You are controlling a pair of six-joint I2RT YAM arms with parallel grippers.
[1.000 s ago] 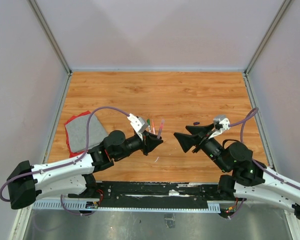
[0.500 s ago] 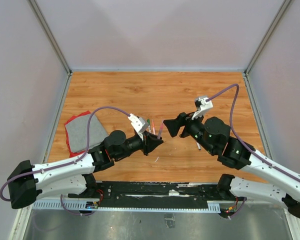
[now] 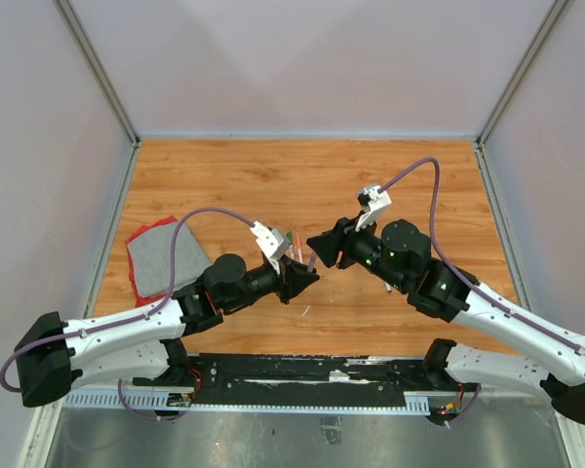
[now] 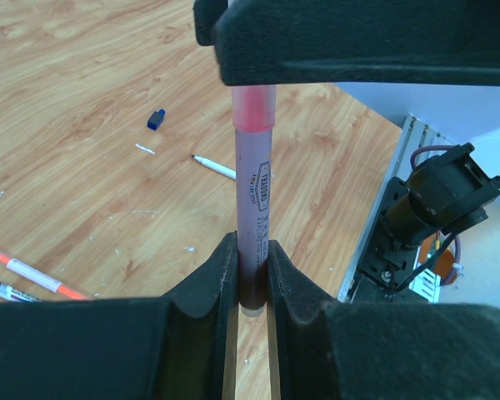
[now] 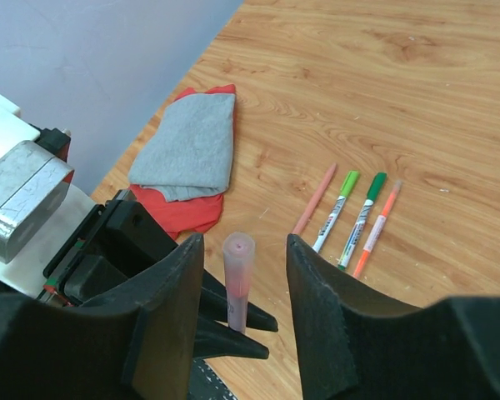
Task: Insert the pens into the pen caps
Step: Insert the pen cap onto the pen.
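Observation:
My left gripper [image 4: 252, 258] is shut on the lower end of a pink pen [image 4: 254, 192], which stands upright out of its jaws. A lighter pink pen cap [image 5: 239, 254] sits on the pen's upper end. My right gripper [image 5: 244, 250] is open and straddles that capped end, with a gap on each side. From above, the two grippers meet near the table's middle, left gripper [image 3: 297, 278] below right gripper [image 3: 319, 250]. Several more pens lie flat on the wood: a pink one [image 5: 314, 198], two green-capped ones [image 5: 337, 211] and an orange one [image 5: 378, 227].
A grey cloth [image 3: 161, 255] folded over a red one lies at the left edge of the table. A loose blue cap [image 4: 156, 119] and a thin white pen [image 4: 214, 167] lie on the wood on the right arm's side. Grey walls stand close around the table.
My right arm has swung left and forward from its own side, so its jaws now flank the top of the pen. The left arm and its pen have stayed still.

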